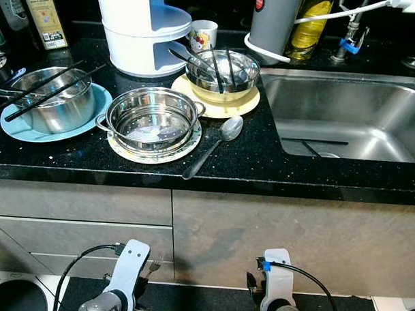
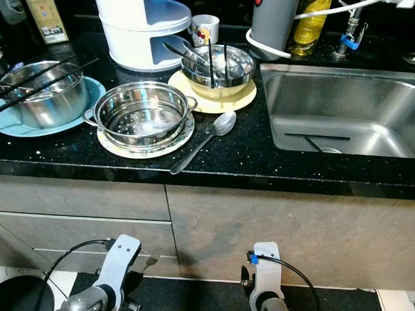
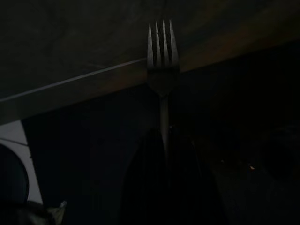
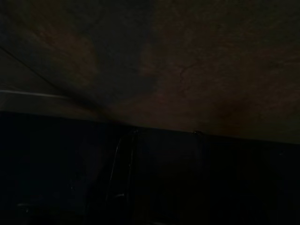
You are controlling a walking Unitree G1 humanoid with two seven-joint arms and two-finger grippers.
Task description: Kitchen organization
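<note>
On the black counter (image 1: 261,167) a steel strainer pot (image 1: 151,119) sits on a pale plate. A spoon (image 1: 220,140) lies beside it. Behind stands a steel bowl (image 1: 222,73) with chopsticks and utensils on a yellow plate. At the left, a steel pot (image 1: 53,97) with chopsticks across it rests on a blue plate (image 1: 21,130). My left gripper (image 3: 164,150) hangs low before the cabinet, shut on a fork (image 3: 161,61) whose tines point up (image 1: 154,265). My right arm (image 1: 277,281) hangs idle beside it.
A steel sink (image 1: 352,116) with chopsticks in it lies at the right. A white tiered rack (image 1: 140,23), a mug (image 1: 203,35), a grey jug (image 1: 273,21) and an oil bottle (image 1: 311,22) line the back. Drawer fronts (image 1: 83,212) face me below.
</note>
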